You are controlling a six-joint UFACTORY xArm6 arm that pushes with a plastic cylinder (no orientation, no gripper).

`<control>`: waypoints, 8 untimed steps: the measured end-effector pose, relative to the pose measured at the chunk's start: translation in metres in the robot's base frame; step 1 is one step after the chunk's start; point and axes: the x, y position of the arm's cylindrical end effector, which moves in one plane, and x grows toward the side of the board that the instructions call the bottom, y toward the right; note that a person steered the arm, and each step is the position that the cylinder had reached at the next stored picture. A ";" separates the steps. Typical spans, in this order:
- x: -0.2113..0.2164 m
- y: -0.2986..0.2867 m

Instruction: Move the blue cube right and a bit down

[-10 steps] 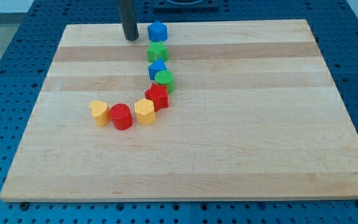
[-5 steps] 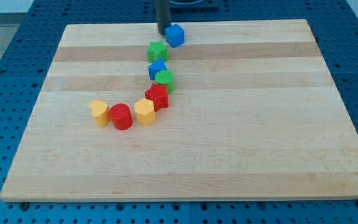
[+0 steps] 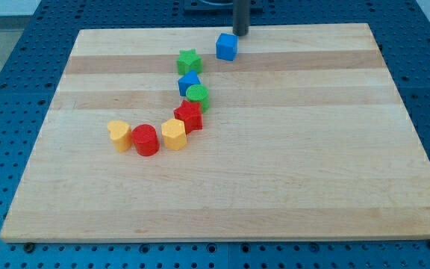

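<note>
The blue cube (image 3: 227, 46) sits near the top of the wooden board (image 3: 275, 149), right of the green star (image 3: 189, 61). My tip (image 3: 240, 33) is just above and to the right of the blue cube, very close to its upper right corner; contact cannot be told. Below the star, a second blue block (image 3: 189, 82) and a green cylinder (image 3: 197, 95) touch each other.
A red star (image 3: 189, 116), a yellow hexagonal block (image 3: 173, 134), a red cylinder (image 3: 145, 140) and a yellow heart (image 3: 119, 135) form a curved row left of centre. The board's top edge (image 3: 304, 27) runs just behind my tip.
My tip swept right along the board's top from left of the blue cube to its upper right. The blue cube slid right and slightly down, away from the green star.
</note>
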 end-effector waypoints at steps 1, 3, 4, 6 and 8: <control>-0.001 -0.030; 0.044 -0.031; 0.052 -0.031; 0.090 -0.026; 0.107 -0.031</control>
